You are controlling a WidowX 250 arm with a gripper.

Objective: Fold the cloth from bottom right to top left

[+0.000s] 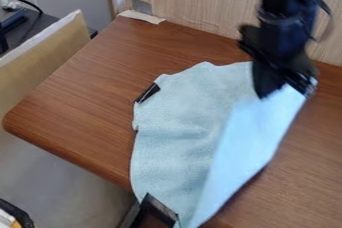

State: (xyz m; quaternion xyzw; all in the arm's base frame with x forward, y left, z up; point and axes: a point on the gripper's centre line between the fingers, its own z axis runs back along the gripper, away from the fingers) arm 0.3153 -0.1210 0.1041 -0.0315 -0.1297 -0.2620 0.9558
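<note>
cloth: pale blue-green, on the desk (80, 97), centre to 5 o'clock of the view; body (180, 122) lies flat with shallow wrinkles
cloth long axis: roughly between 12 and 1 o'clock down to between 6 and 7, so steep, slightly slanted
cloth ends: wide end toward 12-1 o'clock, narrow end toward 6-7 o'clock, reaching the bottom edge of the view
cloth flap: bright strip along the 3 to 5 o'clock side, raised at its top by the hand, tapering toward 6 o'clock
cloth outline: ragged at 10-11 o'clock, flap edge fairly straight, shadow beside its lower part
hand: black, near 3 o'clock of the view, at the cloth's 1-2 o'clock corner; closed on the cloth there, exact gap blurred
arm: comes in from the top edge at 1 o'clock, hangs down to the cloth
black strip (147, 93): touching cloth edge, 10-11 o'clock side
black frame piece (159, 208): cloth's 7 o'clock end, partly hidden
desk: brown wood grain, rounded corner toward 8-9 o'clock
wood panel (200, 2): behind desk, 12 to 2 o'clock
grey cabinet (73, 2): 11 o'clock
</note>
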